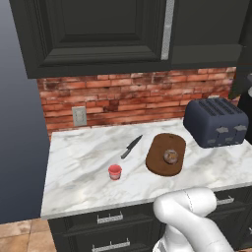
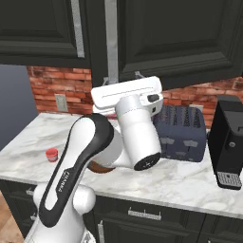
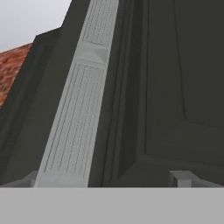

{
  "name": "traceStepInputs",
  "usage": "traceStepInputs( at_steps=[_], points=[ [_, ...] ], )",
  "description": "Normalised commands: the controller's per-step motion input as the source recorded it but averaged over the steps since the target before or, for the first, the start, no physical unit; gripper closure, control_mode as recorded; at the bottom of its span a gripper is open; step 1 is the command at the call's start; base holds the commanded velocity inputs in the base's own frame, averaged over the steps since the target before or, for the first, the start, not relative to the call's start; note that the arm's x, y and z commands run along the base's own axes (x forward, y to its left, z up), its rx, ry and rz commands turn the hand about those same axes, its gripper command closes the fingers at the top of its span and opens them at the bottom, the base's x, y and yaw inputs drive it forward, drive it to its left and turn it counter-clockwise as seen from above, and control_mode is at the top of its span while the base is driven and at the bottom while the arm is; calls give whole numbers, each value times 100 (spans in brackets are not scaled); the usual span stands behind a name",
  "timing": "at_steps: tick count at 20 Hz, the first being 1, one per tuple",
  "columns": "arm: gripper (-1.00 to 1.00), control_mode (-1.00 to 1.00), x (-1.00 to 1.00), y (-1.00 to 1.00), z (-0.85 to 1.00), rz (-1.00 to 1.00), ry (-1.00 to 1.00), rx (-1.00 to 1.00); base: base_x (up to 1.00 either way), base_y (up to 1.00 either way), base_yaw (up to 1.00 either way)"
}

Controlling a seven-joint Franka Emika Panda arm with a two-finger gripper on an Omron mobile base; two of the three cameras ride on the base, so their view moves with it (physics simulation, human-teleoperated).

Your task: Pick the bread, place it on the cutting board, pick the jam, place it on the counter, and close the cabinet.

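You see the bread point(image 1: 171, 156) lying on the cutting board point(image 1: 158, 162), a little toward the near right side of it, and the board lies flat on the marble tabletop point(image 1: 83, 167). The jam point(image 1: 114, 172) stands upright on the same tabletop, to the left of the board and apart from it. In the right base view the jam point(image 2: 51, 154) shows near the left edge of the tabletop point(image 2: 190, 182). A black knife point(image 1: 131, 146) lies between the jar and the board, a bit farther back, touching neither of them. A dark blue toaster point(image 1: 216, 121) stands to the right of the board, and a black coffee machine point(image 2: 228, 142) stands at the right of the toaster point(image 2: 182, 130).

The arm is raised up to the cabinet point(image 1: 98, 34). In the right base view the white hand is pressed close under the cabinet point(image 2: 175, 38), just beside its long silver handle point(image 2: 111, 40). In the hand view you look straight at the door point(image 3: 175, 87) from very near, with the ribbed handle point(image 3: 78, 113) running along it, and the two fingers point(image 3: 180, 178) stand at the lower edge, one on each side of the handle's end. You cannot tell whether they are pressing on the handle or are only spread around it.

The right-hand door stands swung out from the cabinet front.
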Motion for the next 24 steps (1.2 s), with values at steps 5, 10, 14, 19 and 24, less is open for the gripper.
traceStepInputs(
  at_steps=[5,10,14,19,24],
  points=[
    [-100,-100,60,4,0,0,0,0,0,0,0],
    [-100,-100,67,6,0,0,0,0,0,0,0],
    [-100,-100,64,6,0,0,0,0,0,0,0],
    [-100,-100,58,4,0,0,0,0,0,0,0],
    [-100,-100,58,3,0,0,0,0,0,0,0]
  ],
)
